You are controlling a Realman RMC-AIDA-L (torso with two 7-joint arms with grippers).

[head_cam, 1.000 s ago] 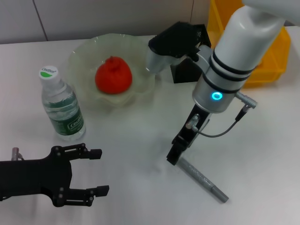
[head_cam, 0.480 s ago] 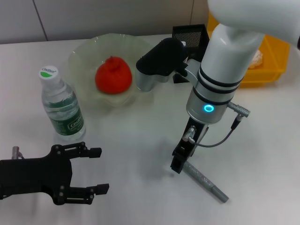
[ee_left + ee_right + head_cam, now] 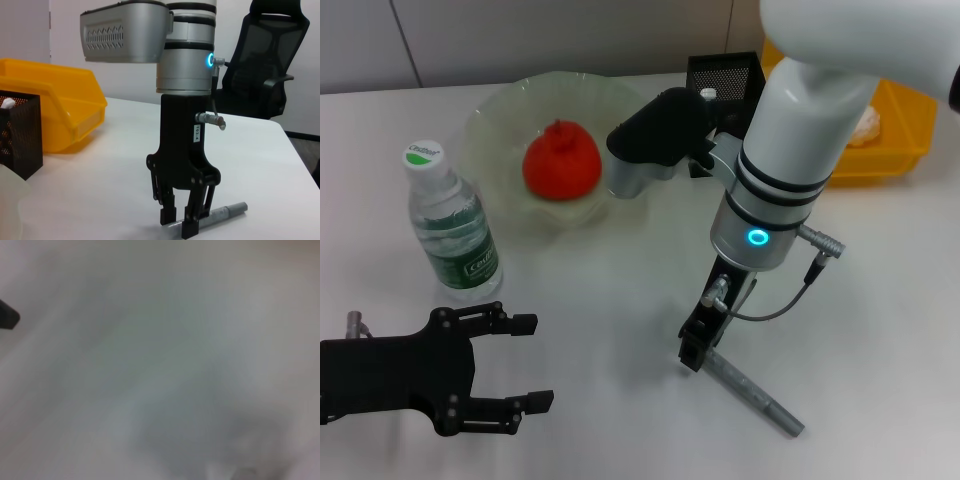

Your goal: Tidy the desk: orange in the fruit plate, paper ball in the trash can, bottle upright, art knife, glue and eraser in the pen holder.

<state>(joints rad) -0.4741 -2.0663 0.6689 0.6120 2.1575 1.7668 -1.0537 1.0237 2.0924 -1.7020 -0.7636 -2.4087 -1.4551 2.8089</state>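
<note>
The grey art knife lies on the white table and also shows in the left wrist view. My right gripper points straight down at the knife's near end, and in the left wrist view its fingers are partly open around that end at table level. My left gripper is open and empty at the front left. The orange sits in the translucent fruit plate. The water bottle stands upright. The black mesh pen holder is at the back. The right wrist view shows only blurred table.
A yellow bin holding a paper ball stands at the back right, behind the right arm. The bin and pen holder also show in the left wrist view, with an office chair beyond the table.
My right arm has swung left and lowered, bringing its gripper down onto the knife's near end. The knife has shifted slightly. The left arm has not moved.
</note>
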